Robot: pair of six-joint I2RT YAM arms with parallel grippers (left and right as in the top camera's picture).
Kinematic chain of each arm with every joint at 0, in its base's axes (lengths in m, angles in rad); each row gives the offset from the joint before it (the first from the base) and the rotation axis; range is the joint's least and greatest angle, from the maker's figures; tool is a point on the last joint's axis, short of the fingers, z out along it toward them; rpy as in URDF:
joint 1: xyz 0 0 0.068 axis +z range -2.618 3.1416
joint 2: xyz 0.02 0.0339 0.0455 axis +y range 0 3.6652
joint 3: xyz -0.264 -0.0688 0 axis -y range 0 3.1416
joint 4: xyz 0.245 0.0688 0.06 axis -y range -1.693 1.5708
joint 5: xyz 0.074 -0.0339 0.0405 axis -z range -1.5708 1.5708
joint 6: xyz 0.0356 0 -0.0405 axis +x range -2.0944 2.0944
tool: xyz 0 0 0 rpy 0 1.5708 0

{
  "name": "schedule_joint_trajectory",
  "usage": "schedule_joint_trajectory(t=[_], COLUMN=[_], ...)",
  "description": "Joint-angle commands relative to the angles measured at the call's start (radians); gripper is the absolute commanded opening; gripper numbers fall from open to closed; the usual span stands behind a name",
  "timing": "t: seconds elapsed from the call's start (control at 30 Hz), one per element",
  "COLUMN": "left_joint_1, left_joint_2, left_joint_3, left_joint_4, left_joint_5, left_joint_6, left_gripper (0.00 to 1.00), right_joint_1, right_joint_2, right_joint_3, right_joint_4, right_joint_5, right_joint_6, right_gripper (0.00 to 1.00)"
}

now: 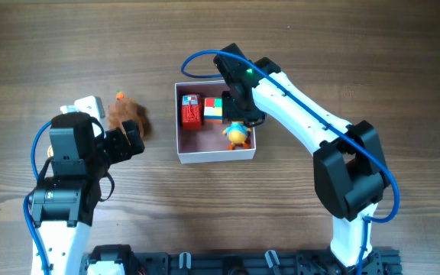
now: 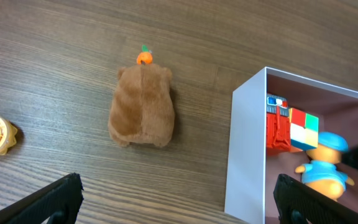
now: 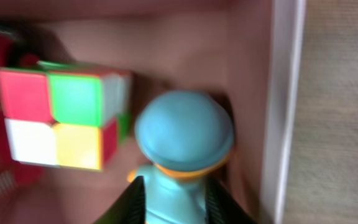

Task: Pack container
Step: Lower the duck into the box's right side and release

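Both jaws of your right gripper (image 3: 176,202) pinch the blue-capped duck (image 3: 184,134) inside the container (image 1: 216,156). Your left gripper (image 2: 176,183) hangs wide open by the brown plush (image 2: 142,106).

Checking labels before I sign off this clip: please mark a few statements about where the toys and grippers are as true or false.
1. The brown plush lies inside the container. False: it lies outside it on the table, on the left arm's side.
2. The colour cube sits in the container next to the red toy. True.
3. The left gripper is holding the plush. False: it is open with nothing between its fingers.
4. The right gripper has a finger on each side of the duck figure, over the container. True.
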Motion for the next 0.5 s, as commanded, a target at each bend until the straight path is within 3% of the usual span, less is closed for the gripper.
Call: schedule_joint_trajectory(t=[0.0, 0.07, 0.23, 0.47], left_joint_1=[-0.005, -0.005, -0.005, -0.005], left_joint_2=[0.003, 0.003, 0.003, 0.003], left_joint_3=[0.019, 0.019, 0.019, 0.019], left_joint_4=[0.000, 0.000, 0.000, 0.000], left_joint_5=[-0.006, -0.006, -0.006, -0.006], left_joint_6=[-0.009, -0.009, -0.009, -0.009], left_gripper=[1.00, 1.00, 1.00, 1.00], right_joint_1=[-0.002, -0.002, -0.002, -0.002], right_joint_2=[-0.050, -0.058, -0.055, -0.053], right_joint_3=[0.001, 0.000, -0.005, -0.043], right_joint_4=[-0.075, -0.124, -0.096, -0.051], right_joint_5=[-0.021, -0.047, -0.047, -0.047], right_joint_6=[-0.123, -0.189, -0.187, -0.151], right_gripper=[0.04, 0.07, 0.36, 0.35])
